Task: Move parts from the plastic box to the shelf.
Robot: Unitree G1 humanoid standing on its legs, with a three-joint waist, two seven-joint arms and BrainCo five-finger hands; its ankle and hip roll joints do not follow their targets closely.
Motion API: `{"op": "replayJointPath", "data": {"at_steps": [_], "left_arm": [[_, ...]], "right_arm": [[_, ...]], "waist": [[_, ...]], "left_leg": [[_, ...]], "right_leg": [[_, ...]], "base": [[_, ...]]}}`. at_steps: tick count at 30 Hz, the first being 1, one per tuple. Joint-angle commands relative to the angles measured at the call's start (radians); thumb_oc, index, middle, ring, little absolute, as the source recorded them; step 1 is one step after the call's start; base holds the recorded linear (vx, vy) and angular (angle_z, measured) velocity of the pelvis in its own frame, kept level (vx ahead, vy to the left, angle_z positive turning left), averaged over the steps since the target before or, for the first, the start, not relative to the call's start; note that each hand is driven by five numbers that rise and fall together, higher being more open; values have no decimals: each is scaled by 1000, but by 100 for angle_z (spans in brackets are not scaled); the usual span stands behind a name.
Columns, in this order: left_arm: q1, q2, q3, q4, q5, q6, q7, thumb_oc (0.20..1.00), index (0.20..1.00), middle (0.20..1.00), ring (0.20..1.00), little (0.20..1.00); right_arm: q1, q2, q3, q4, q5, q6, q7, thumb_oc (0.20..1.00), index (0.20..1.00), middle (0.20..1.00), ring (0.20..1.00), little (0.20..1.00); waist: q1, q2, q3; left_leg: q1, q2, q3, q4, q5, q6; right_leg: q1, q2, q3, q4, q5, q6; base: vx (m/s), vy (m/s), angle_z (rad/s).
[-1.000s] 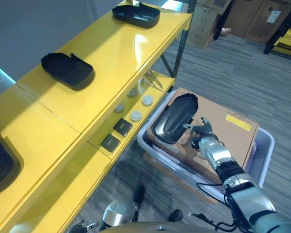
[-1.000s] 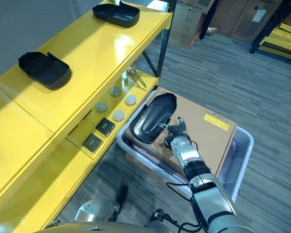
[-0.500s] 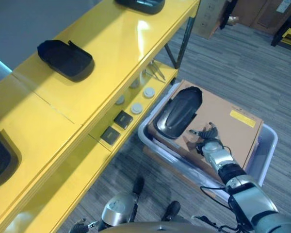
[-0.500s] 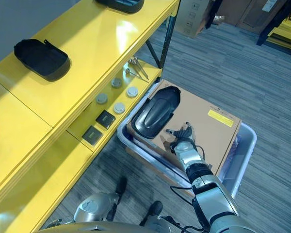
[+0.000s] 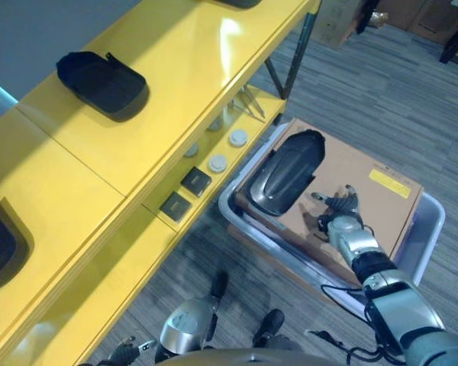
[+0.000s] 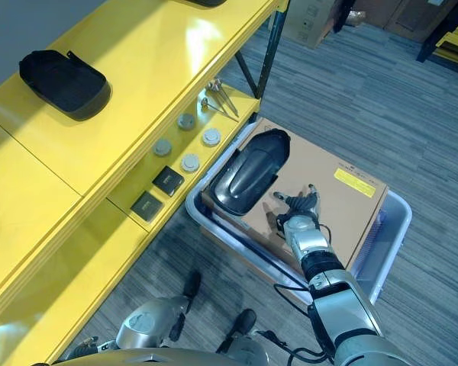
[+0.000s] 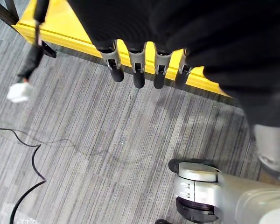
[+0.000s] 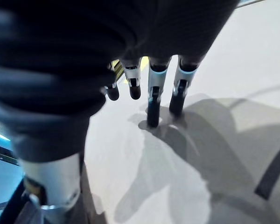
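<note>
Since 1 s ago, the right hand (image 5: 343, 221) has been shifted away from the black part (image 5: 284, 172); it is now being held apart from it, over the cardboard box (image 5: 382, 200), fingers (image 8: 152, 100) straight and spread, nothing grasped. Part is lying on the cardboard, which is sitting in the plastic box (image 6: 389, 252) on another cardboard box beside the yellow shelf (image 5: 168, 84). Top level is being occupied by three more black parts (image 5: 101, 76); lower level is carrying round discs (image 6: 191, 162), two dark square pieces (image 6: 157, 192) & metal tools (image 6: 217, 97). Left hand (image 7: 144, 70) is being held over the carpet near the shelf edge, fingers relaxed, empty.
</note>
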Motion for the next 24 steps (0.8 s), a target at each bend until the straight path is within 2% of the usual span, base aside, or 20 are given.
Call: {"op": "replayJointPath", "data": {"at_steps": [1, 6, 13, 17, 24], "left_arm": [[13, 49, -55, -13, -13, 1, -4, 1000, 1000, 1000, 1000, 1000], [27, 48, -51, -8, 6, 6, -4, 1000, 1000, 1000, 1000, 1000], [42, 50, -42, 4, 28, 16, -7, 1000, 1000, 1000, 1000, 1000], [44, 50, -47, 1, 27, 22, -6, 1000, 1000, 1000, 1000, 1000], [31, 59, -64, 0, 20, 13, -6, 1000, 1000, 1000, 1000, 1000]], "right_arm": [[-10, -21, 17, -76, 10, -47, -48, 1000, 1000, 1000, 1000, 1000], [-14, -18, 15, -110, -5, -22, -49, 1000, 1000, 1000, 1000, 1000], [-24, 6, 56, -99, -39, 82, -27, 1000, 1000, 1000, 1000, 1000], [-23, 17, 88, -60, -75, 142, -49, 1000, 1000, 1000, 1000, 1000], [-59, 15, 122, 50, -80, 167, -80, 1000, 1000, 1000, 1000, 1000]], "waist": [[39, 3, -36], [44, 0, -49], [59, -4, -68], [66, -3, -67], [88, -1, -50]], "left_leg": [[-43, 52, 27, 103, -90, -21], [-25, 54, 28, 100, -94, -21], [-5, 54, 27, 95, -99, -23], [-7, 53, 24, 99, -99, -23], [-33, 47, 11, 115, -98, -23]], "right_leg": [[-72, -97, 79, 81, 31, 81], [-56, -98, 78, 80, 27, 81], [-33, -102, 68, 76, 23, 82], [-30, -105, 64, 77, 23, 83], [-37, -109, 55, 80, 25, 87]], "base": [[48, -12, 4], [52, -4, 2], [46, 11, 3], [7, 16, 3], [-16, 22, 6]]}}
